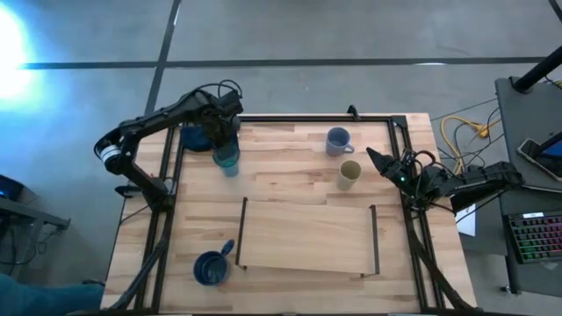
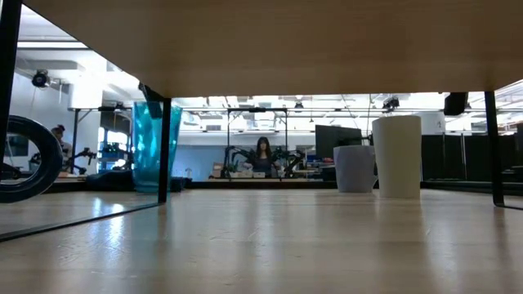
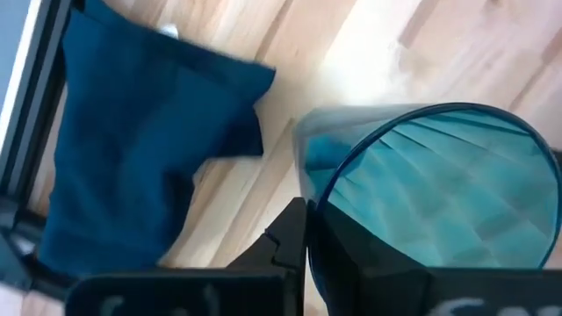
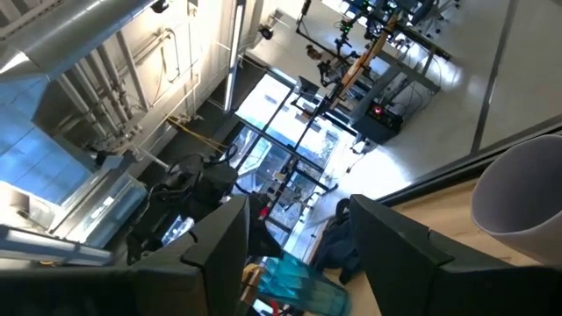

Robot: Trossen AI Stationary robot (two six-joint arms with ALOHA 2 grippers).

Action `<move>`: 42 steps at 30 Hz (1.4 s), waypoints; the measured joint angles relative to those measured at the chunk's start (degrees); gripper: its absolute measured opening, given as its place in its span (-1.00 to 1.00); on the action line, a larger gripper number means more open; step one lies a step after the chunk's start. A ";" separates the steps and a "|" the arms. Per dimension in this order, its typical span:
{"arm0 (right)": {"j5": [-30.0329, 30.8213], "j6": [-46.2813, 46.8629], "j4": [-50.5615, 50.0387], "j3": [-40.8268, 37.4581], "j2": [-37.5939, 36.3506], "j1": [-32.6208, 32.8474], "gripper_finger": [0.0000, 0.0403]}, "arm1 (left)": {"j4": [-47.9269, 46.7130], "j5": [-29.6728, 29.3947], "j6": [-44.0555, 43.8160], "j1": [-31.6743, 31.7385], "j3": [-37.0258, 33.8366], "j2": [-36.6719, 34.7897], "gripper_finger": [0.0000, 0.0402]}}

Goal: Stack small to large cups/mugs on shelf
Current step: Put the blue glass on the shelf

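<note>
Left gripper (image 1: 226, 147) clamped on the rim of the teal see-through ribbed plastic tumbler (image 1: 227, 158), standing at the table's far-left corner just beside the crumpled dark blue cloth (image 3: 132, 149); best lifted straight up and level before any swing toward the flat light-wood shelf board with black end rails (image 1: 307, 235). Open run across bare tabletop to the shelf, its left rail (image 1: 242, 232) the edge to clear, the wide dark blue handled mug (image 1: 211, 268) near the front-left corner. Farther right, lavender-grey handled mug (image 1: 337, 140) and small olive-tan cup (image 1: 349, 174) close together, with the right gripper (image 1: 379, 161) parked just beside them, fingers apart and empty.

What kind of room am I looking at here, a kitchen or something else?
Most likely a robotics lab or workshop, not a kitchen. Two dark robot arms are mounted on a black-framed wooden table, a keyboard sits on a side desk with loose cables, and more equipment benches stand in the open hall behind.
</note>
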 joint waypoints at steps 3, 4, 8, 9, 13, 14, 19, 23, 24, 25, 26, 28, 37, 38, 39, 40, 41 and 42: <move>0.00 0.00 0.00 0.00 0.00 -0.01 -0.05 | -4.02 0.05 -1.86 -0.07 2.74 -1.75 -0.99; 0.00 0.00 -0.01 0.00 0.00 -0.01 -0.05 | -4.94 0.05 -2.77 -0.09 3.87 -2.54 -1.00; 0.00 0.01 -0.02 0.00 0.00 -0.01 -0.05 | -9.64 1.25 -7.23 -0.27 10.76 -6.15 -1.00; 0.00 0.01 -0.02 0.00 0.00 -0.02 -0.05 | -11.29 2.29 -8.79 -0.36 12.86 -6.88 -1.00; 0.00 -0.02 -0.06 0.00 0.00 -0.01 -0.05 | -13.02 5.45 -14.66 -2.38 19.75 -10.14 -1.00; 0.02 0.00 -0.08 0.00 0.00 -0.02 -0.05 | -13.24 7.24 -16.27 -3.11 21.34 -10.72 -1.00; 0.02 0.00 -0.20 0.00 0.00 -0.02 -0.05 | -13.33 10.99 -23.35 -8.86 27.37 -12.80 -1.00; 0.02 0.00 -0.33 0.00 0.02 -0.02 -0.05 | -12.25 11.28 -29.07 -16.69 30.48 -12.54 -1.00; 0.02 0.00 -0.40 0.00 0.02 -0.02 -0.05 | -11.15 11.25 -30.32 -19.02 30.97 -12.13 -1.00; 0.02 0.00 -0.51 0.00 0.02 -0.02 -0.05 | -9.99 11.10 -31.39 -21.40 31.34 -11.61 -1.00; 0.02 0.00 -0.64 0.00 0.02 -0.02 -0.05 | -8.96 10.99 -32.02 -23.74 31.54 -10.95 -1.00; 0.02 0.26 -1.31 0.00 0.04 -0.02 -0.05 | -7.37 10.06 -33.27 -28.15 31.98 -9.01 -1.00; -0.73 3.48 -3.10 0.02 0.05 -0.02 -0.05 | -13.34 3.30 -32.66 -39.20 41.34 5.19 -1.00; -1.16 3.50 -3.11 0.02 0.07 -0.02 -0.05 | -13.22 3.14 -32.16 -39.71 42.56 6.27 -1.00; -1.56 3.68 -3.10 0.02 0.07 0.00 -0.05 | -13.08 3.20 -31.45 -40.12 43.78 7.24 -1.00; -2.10 4.03 -3.10 0.02 0.07 0.00 -0.05 | -13.06 3.22 -31.02 -40.37 44.66 8.02 -1.00; -2.70 4.26 -3.09 0.02 0.08 0.00 -0.05 | -13.14 3.23 -30.45 -40.45 45.32 8.37 -1.00; -3.10 4.37 -3.13 0.02 0.11 0.00 -0.05 | -13.15 3.36 -30.11 -40.44 45.62 8.44 -1.00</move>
